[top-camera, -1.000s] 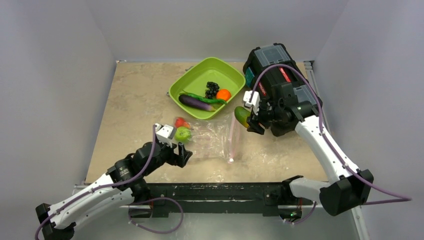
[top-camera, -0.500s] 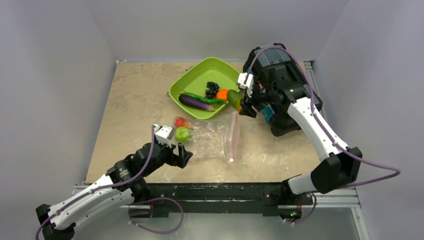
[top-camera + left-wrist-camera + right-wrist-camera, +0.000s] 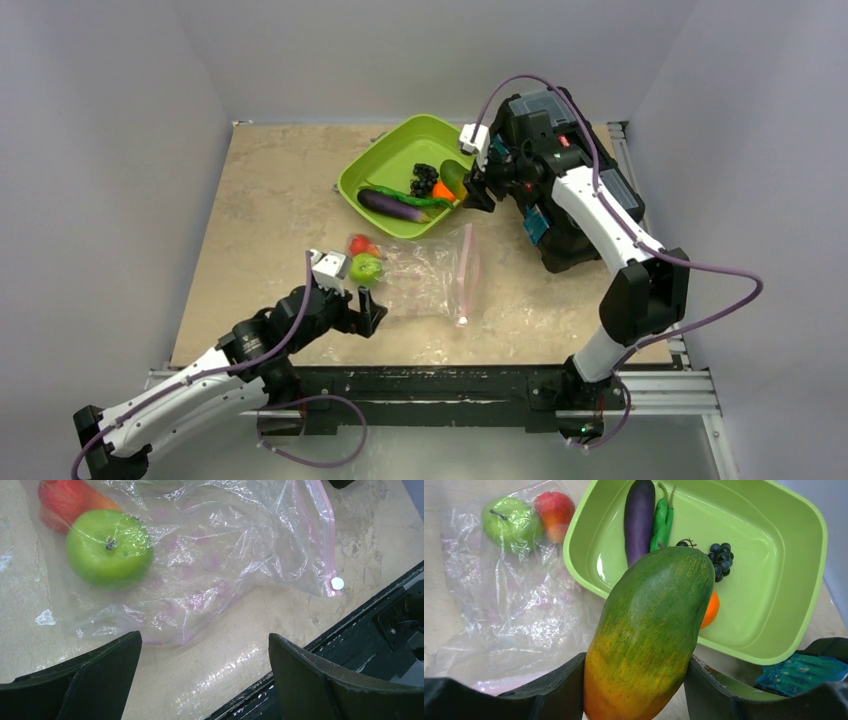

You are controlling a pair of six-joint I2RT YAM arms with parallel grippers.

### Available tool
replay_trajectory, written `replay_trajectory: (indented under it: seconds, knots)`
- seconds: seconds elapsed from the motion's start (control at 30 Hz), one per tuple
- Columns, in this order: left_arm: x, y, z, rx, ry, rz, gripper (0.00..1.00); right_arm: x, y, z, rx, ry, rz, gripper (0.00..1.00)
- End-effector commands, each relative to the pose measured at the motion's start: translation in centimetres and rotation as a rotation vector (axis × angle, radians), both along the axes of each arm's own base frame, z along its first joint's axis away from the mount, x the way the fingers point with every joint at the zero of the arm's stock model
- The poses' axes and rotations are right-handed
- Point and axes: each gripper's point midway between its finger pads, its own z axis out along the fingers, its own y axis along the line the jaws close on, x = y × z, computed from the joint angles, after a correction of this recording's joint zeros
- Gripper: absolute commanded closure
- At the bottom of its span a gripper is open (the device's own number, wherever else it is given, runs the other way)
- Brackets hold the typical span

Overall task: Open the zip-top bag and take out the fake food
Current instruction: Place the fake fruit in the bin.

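The clear zip-top bag [image 3: 432, 278] lies flat on the table, its pink zip strip [image 3: 322, 535] toward the right. A green apple [image 3: 109, 547] and a red fruit [image 3: 65, 502] lie in its left end. My left gripper [image 3: 202, 680] is open and empty, just near of the bag's edge. My right gripper [image 3: 634, 690] is shut on a green-and-orange mango [image 3: 651, 630] and holds it above the near right rim of the lime-green tray [image 3: 375, 165]. The tray holds a purple eggplant [image 3: 639, 515], a green pod [image 3: 661, 522], dark grapes [image 3: 719, 555] and an orange [image 3: 711, 611].
A black toolbox [image 3: 570, 190] with a clear lid stands at the right, behind my right arm. The table's near edge with the black rail [image 3: 380, 630] lies just below my left gripper. Grey walls enclose the table on three sides.
My right gripper has carried the mango up and to the left, from beside the toolbox to above the tray's right rim. My left arm and the bag have stayed put.
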Motion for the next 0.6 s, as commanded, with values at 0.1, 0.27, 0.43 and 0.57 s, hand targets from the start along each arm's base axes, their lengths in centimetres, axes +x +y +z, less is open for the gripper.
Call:
replay_trajectory:
  seconds: [0.1, 0.27, 0.43, 0.57]
  knots:
    - [0.3, -0.5, 0.1, -0.024, 0.011, 0.01, 0.02, 3.8, 1.3, 1.4, 0.007, -0.088, -0.059, 1.0]
    - [0.4, -0.5, 0.4, -0.031, 0.002, 0.01, 0.02, 5.9, 1.7, 0.1, -0.014, -0.089, -0.105, 0.99]
    - [0.3, -0.1, 0.4, -0.027, 0.004, 0.02, 0.02, 8.1, 2.3, -1.4, -0.033, -0.08, -0.161, 0.97]
    - [0.2, 0.2, 0.4, -0.029, 0.002, 0.03, 0.02, 10.0, 3.0, -2.5, -0.024, -0.061, -0.213, 0.87]
